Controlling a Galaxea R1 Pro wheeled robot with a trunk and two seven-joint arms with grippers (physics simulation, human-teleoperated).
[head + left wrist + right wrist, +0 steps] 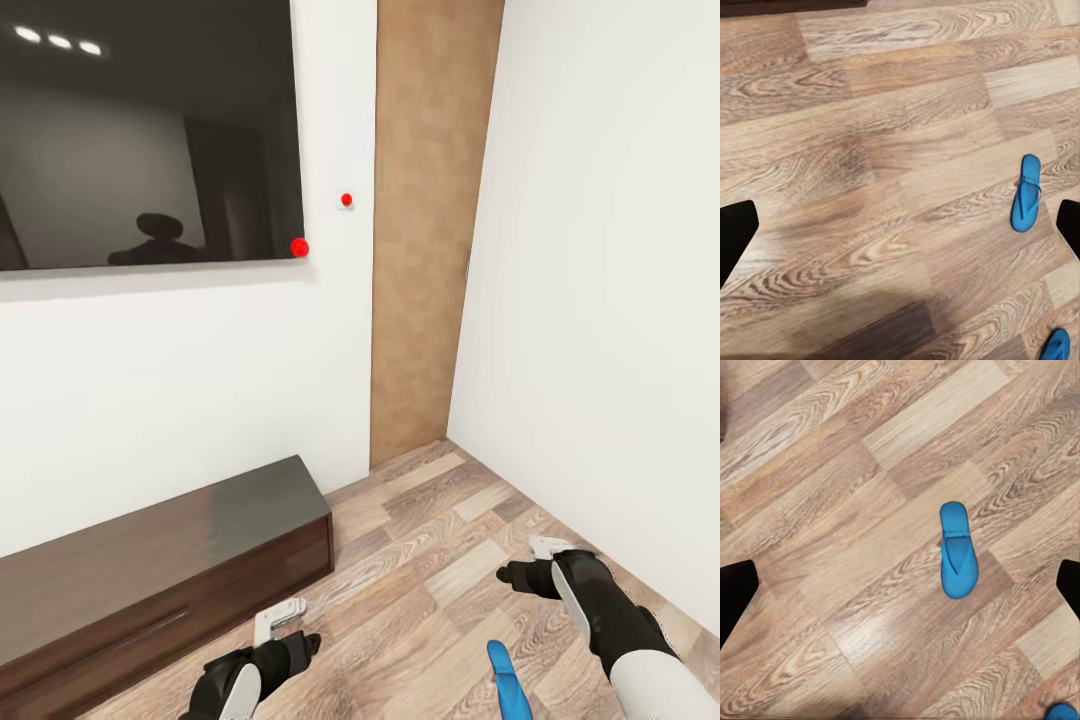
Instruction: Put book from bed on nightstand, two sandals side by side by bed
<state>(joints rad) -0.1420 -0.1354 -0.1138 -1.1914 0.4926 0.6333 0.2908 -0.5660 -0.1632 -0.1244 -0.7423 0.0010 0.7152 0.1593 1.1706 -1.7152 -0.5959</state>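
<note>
Both claws hang apart and hold nothing above the wood-plank floor (420,560); a sandal (958,550) lies flat beneath the right gripper (540,562), a little ahead of its spread fingertips, and a second blue sandal (1054,345) lies nearby. The left gripper (282,622) hovers near the dark console (150,570). The sandal looks light, thin and bendy; pinching the sole's edge or thin strap seems best.

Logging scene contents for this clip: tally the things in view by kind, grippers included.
Blue sandals: 2 (one whole, one cut off at the frame edge)
Wall screen: 1
Dark console: 1
Grippers: 2 (left gripper, right gripper)
Total: 6
</note>
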